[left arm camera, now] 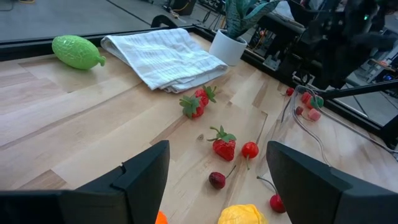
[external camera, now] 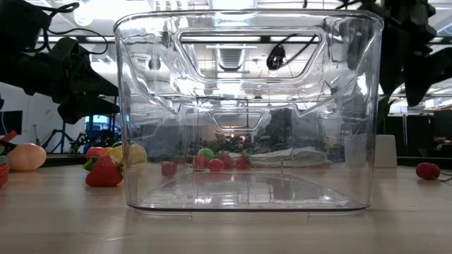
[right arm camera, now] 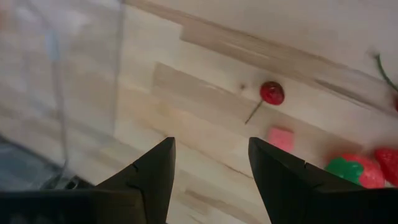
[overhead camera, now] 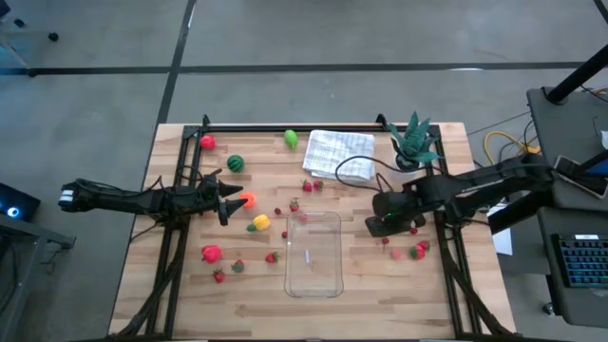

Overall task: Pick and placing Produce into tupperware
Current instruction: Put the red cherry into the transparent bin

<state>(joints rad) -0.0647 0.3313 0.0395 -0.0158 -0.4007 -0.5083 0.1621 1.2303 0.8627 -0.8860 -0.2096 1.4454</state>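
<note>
- From above, we see a wooden table [overhead camera: 190, 304] with a clear plastic container [overhead camera: 314, 253] standing near its middle, toward the front edge, with nothing inside it.
- Toy produce lies scattered around the container on the tabletop, none of it in the container.
- The left gripper [overhead camera: 231, 199] reaches in from the left side, its fingers spread apart and holding nothing; an orange fruit [overhead camera: 247, 199] sits right at its fingertips.
- Just beside that, nearer the container, lies a yellow fruit [overhead camera: 258, 223].
- Further back on the left we see a red fruit [overhead camera: 207, 142], a striped dark-green melon [overhead camera: 235, 163] and a lime-green fruit [overhead camera: 291, 139] near the far edge.
- In the left wrist view, small strawberries [left arm camera: 224, 144] and cherries [left arm camera: 250, 150] lie on the wood between the spread fingers and a folded white cloth [left arm camera: 163, 57].
- A spiky green plant in a white pot [overhead camera: 412, 142] stands just to the right of the cloth, at the back.
- The right gripper [overhead camera: 385, 224] hovers low just to the right of the container, its fingers spread and empty.
- In the right wrist view, a cherry [right arm camera: 272, 93], a small pink cube [right arm camera: 281, 137] and a strawberry [right arm camera: 357, 171] lie on the wood beyond the fingers, with the container wall to one side.
- At front left lie another red fruit [overhead camera: 211, 253] and a few more strawberries.
</note>
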